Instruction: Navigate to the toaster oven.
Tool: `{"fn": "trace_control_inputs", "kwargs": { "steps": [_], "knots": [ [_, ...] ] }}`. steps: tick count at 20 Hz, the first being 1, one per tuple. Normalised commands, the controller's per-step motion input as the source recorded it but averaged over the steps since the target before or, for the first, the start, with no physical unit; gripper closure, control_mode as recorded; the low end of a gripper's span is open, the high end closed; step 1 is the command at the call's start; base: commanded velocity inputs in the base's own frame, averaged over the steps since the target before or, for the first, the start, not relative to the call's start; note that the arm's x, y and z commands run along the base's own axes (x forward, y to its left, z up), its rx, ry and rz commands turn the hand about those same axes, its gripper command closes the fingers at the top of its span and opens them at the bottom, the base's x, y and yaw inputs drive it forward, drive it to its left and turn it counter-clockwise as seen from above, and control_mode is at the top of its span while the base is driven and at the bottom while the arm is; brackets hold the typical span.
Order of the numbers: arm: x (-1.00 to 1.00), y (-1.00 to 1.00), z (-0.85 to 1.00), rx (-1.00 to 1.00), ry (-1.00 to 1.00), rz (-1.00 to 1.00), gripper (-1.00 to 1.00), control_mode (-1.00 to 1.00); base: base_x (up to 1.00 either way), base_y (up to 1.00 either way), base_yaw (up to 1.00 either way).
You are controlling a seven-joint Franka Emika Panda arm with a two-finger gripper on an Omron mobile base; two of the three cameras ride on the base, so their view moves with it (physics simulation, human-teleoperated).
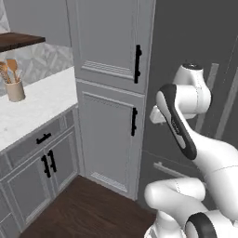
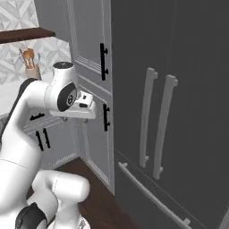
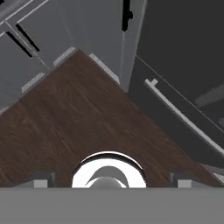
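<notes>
Fridge: dark, two-door, ahead to the right. Tall cabinet beside it; counter beyond. Gripper: tucked for travel, empty, fingers spread apart.

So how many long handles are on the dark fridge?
3. Two upright bars stand side by side on the fridge doors; one bar runs along the drawer below. More may lie outside the frame.
</notes>
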Motion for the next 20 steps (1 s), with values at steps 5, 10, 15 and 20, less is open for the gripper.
{"fn": "trace_control_inputs", "kwargs": {
  "steps": [5, 10, 15, 20],
  "knots": [
    [0.00, 0.00, 0.00, 0.00, 0.00, 0.00, -1.00, 1.00, 0.07, 0.10, 0.93],
    [0.00, 0.00, 0.00, 0.00, 0.00, 0.00, -1.00, 1.00, 0.17, 0.02, 0.94],
    [0.00, 0.00, 0.00, 0.00, 0.00, 0.00, -1.00, 1.00, 0.21, 0.01, 0.94],
    [0.00, 0.00, 0.00, 0.00, 0.00, 0.00, -1.00, 1.00, 0.33, 0.08, 0.90]
  ]
}}
